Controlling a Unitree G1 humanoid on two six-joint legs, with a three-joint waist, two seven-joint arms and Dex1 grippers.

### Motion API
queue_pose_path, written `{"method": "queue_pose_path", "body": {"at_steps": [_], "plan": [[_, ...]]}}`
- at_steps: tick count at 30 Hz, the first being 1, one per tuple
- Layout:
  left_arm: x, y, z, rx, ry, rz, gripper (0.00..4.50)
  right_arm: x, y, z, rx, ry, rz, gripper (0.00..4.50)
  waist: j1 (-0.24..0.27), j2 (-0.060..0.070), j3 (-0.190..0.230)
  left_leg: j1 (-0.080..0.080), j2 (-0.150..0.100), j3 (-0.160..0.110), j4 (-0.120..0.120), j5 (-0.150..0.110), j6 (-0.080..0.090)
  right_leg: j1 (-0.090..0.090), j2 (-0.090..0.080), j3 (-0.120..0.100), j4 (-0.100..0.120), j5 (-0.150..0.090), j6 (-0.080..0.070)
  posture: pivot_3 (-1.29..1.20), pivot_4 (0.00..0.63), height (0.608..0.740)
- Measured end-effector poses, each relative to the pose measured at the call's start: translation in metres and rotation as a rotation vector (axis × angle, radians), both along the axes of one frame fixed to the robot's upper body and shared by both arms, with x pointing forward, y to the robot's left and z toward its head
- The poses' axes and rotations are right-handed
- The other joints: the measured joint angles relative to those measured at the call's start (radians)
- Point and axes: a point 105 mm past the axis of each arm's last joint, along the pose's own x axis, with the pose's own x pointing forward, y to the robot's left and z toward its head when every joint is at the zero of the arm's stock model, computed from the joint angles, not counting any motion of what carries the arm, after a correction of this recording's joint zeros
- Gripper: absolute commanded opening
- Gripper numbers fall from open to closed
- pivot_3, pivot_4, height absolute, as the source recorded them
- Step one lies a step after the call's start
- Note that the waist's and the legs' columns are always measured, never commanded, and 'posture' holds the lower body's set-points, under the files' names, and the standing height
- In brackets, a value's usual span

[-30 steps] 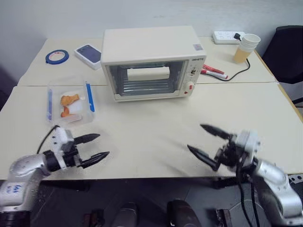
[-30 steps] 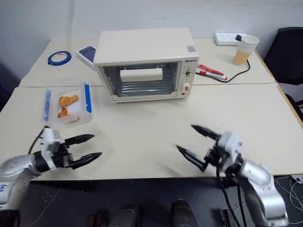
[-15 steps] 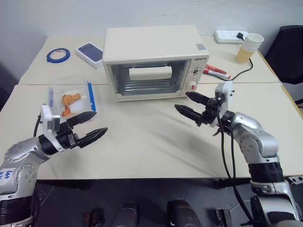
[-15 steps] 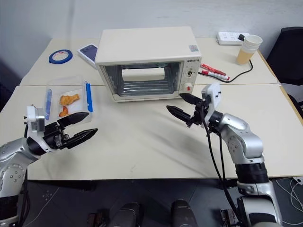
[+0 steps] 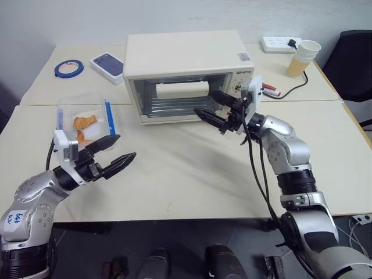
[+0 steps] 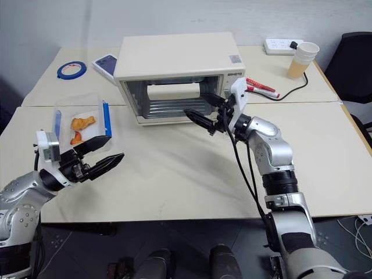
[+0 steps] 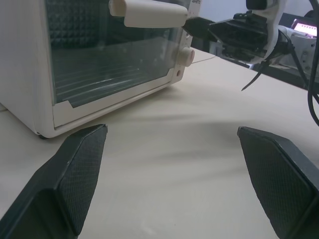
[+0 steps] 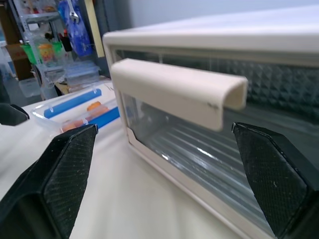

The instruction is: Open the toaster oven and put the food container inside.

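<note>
Right gripper (image 5: pixel 216 107) risen, apparently just before toaster oven (image 5: pixel 186 64) door

Some lettering on the toaster oven (image 5: pixel 186 72) can be read.

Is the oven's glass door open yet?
No, the toaster oven has its glass door upright and shut, with the right gripper open just in front of the handle.

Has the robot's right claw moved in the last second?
Yes. The right gripper has swung up from the table's near edge to the toaster oven, and now hangs open just in front of its glass door.
</note>
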Motion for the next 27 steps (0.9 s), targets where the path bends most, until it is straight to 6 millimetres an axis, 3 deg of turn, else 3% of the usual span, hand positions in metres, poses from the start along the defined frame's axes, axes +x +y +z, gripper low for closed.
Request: {"method": "queue_pose_path", "body": {"at_steps": [5,9,12,15,20,23,27], "plan": [[0.001,0.001,-0.001,0.001,0.005,0.003,4.40,-0.006,0.003,0.002,-0.006,-0.022,0.031,4.50,0.000,0.000,0.000,0.000,0.000,0.000,0.000,0.000,0.000,0.000,0.000,0.000,0.000,0.000,0.000,0.00,0.150,0.740],[0.006,0.006,-0.002,-0.015,0.016,0.022,4.25,-0.024,0.000,-0.014,-0.052,-0.035,0.074,4.50,0.001,0.000,0.000,0.000,0.000,0.000,-0.001,0.000,0.000,-0.001,0.000,0.000,0.000,0.000,0.000,0.00,0.150,0.740],[0.012,0.013,0.003,-0.035,0.021,0.022,3.68,-0.037,-0.002,-0.033,-0.141,-0.032,0.120,4.50,-0.002,0.000,0.000,0.000,0.000,0.000,-0.001,0.000,0.000,-0.001,0.000,0.000,0.000,0.000,0.000,0.00,0.150,0.740],[0.015,0.022,0.020,-0.065,-0.001,-0.003,2.97,-0.043,-0.004,-0.047,-0.214,-0.040,0.138,4.50,-0.002,0.000,0.000,0.000,0.000,0.000,0.000,0.000,0.000,-0.001,0.000,0.000,0.001,0.000,0.000,0.00,0.150,0.740],[0.033,0.033,0.054,-0.118,-0.076,-0.006,1.70,-0.044,-0.004,-0.048,-0.246,-0.072,0.134,4.50,0.001,0.000,0.000,0.000,-0.001,0.000,0.001,0.000,0.000,-0.001,0.000,-0.002,0.001,0.000,0.000,0.00,0.150,0.740],[0.051,0.027,0.064,-0.132,-0.123,0.003,0.98,-0.044,-0.004,-0.049,-0.252,-0.084,0.132,4.50,0.001,0.000,0.000,0.000,-0.001,0.000,0.001,0.000,0.000,-0.001,0.001,-0.007,0.002,0.000,0.000,0.00,0.150,0.740],[0.073,-0.001,0.048,-0.052,-0.110,-0.032,0.07,-0.044,-0.002,-0.050,-0.251,-0.095,0.137,4.50,-0.003,0.000,0.000,0.000,-0.002,0.001,0.001,0.000,0.000,-0.001,0.002,-0.008,0.004,0.000,0.000,0.00,0.150,0.740]]}}
